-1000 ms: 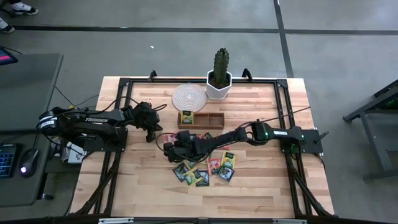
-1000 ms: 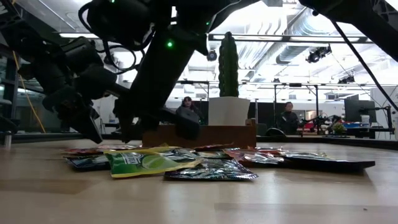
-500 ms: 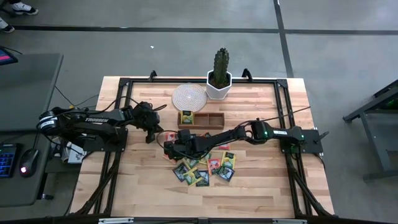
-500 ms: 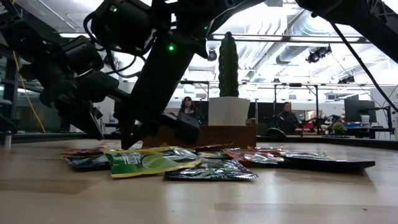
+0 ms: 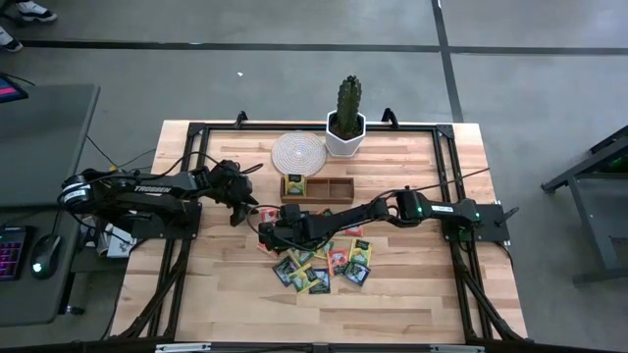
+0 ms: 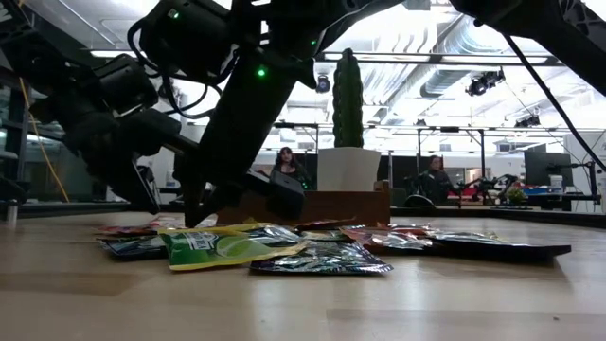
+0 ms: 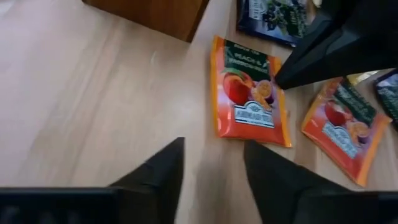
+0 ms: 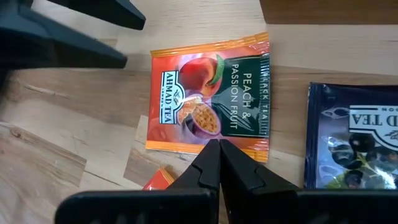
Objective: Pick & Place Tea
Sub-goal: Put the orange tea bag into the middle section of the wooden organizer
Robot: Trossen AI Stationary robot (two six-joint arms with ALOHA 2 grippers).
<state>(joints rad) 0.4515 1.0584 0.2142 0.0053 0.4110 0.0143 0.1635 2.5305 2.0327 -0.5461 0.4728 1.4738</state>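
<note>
- Right gripper (image 8: 219,148), fingers pressed together, pins the orange peach packet (image 8: 210,93) to the tabletop (image 5: 412,294).
- Left gripper (image 7: 211,163), fingers apart, hovers just beside the packet, probably ready to take it.

Overhead shot is evenly lit, soft shadows under the arms on the tabletop (image 5: 392,294). The table-level shot is heavily backlit by bright ceiling lights (image 6: 417,38), so the arms go near-silhouette, and the shiny packets (image 6: 227,248) below the jaws catch glare. Wrist shots are bright but soft; the near fingers (image 7: 158,180) are blurred.
</note>
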